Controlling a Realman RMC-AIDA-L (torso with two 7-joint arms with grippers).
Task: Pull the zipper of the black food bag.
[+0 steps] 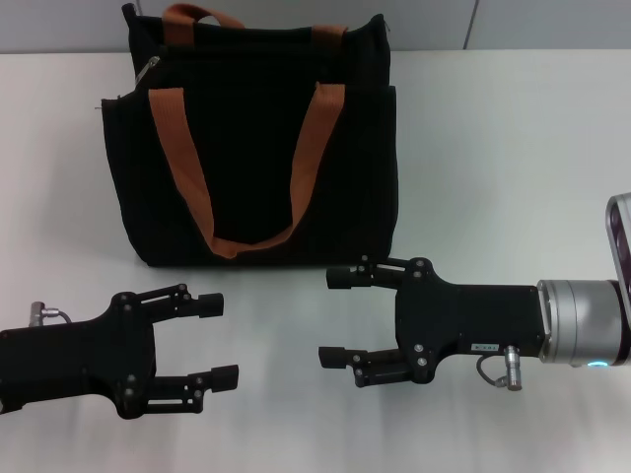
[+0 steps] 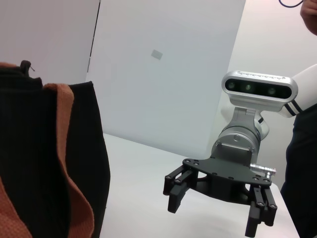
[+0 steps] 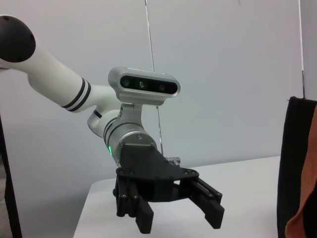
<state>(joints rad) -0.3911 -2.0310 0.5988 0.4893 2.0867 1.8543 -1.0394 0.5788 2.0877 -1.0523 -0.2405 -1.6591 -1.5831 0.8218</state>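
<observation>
The black food bag (image 1: 261,168) stands upright at the back middle of the white table, with two orange-brown straps (image 1: 187,172) hanging down its front. A small silver zipper pull (image 1: 152,67) shows at the bag's top left corner. My left gripper (image 1: 219,341) is open and empty, low at the front left, well short of the bag. My right gripper (image 1: 333,317) is open and empty, just in front of the bag's lower right corner. The left wrist view shows the bag's side (image 2: 44,163) and the right gripper (image 2: 213,215). The right wrist view shows the left gripper (image 3: 179,222) and the bag's edge (image 3: 297,168).
The white table (image 1: 513,148) stretches to the right of the bag, with a pale wall behind it. A person in dark clothes (image 2: 304,173) stands at the edge of the left wrist view, behind the right arm.
</observation>
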